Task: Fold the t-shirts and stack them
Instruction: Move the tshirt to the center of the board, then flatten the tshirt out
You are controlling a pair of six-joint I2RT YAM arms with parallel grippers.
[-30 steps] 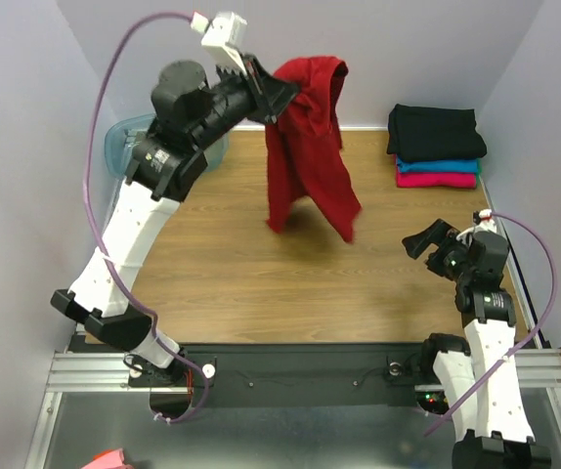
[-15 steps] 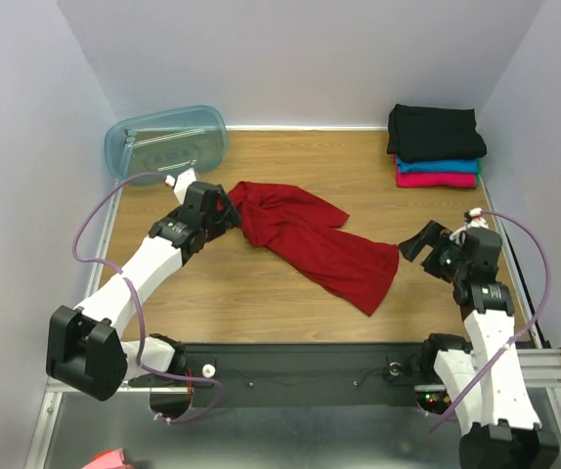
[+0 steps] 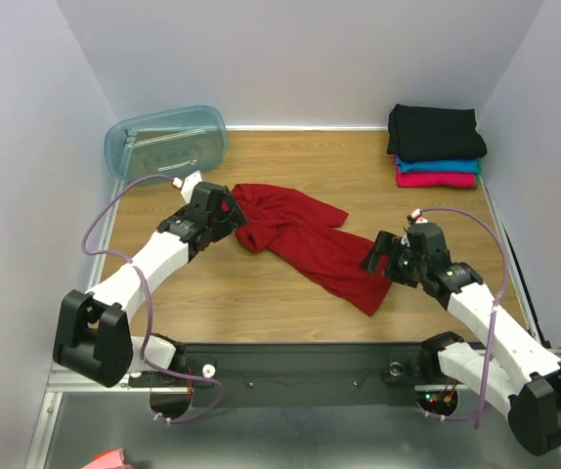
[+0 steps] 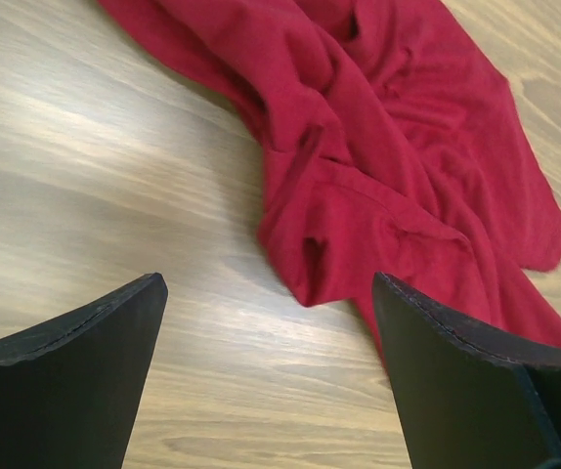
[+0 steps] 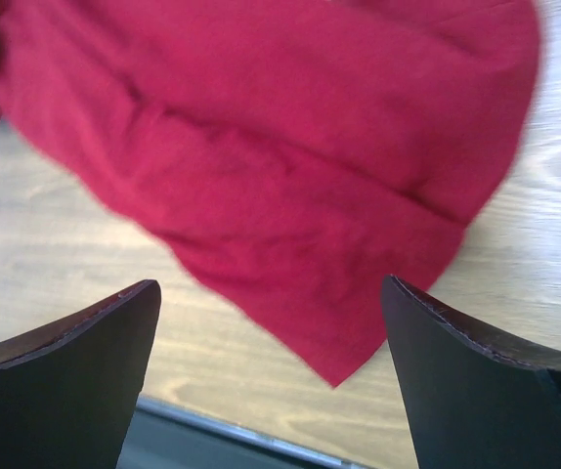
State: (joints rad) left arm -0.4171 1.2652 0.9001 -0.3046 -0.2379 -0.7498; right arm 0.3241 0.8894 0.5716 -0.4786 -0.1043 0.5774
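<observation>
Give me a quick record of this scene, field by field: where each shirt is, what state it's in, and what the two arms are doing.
red t-shirt: unfolded, crumpled, lying on the wooden table
folded stack: black t-shirt on teal t-shirt on magenta t-shirt, far right corner
plastic tub: pale blue, far left corner
left arm: jaws open at the red shirt's left end, gripping nothing
right arm: jaws open over the red shirt's right hem, gripping nothing
task state: three folded and stacked, red one not yet
</observation>
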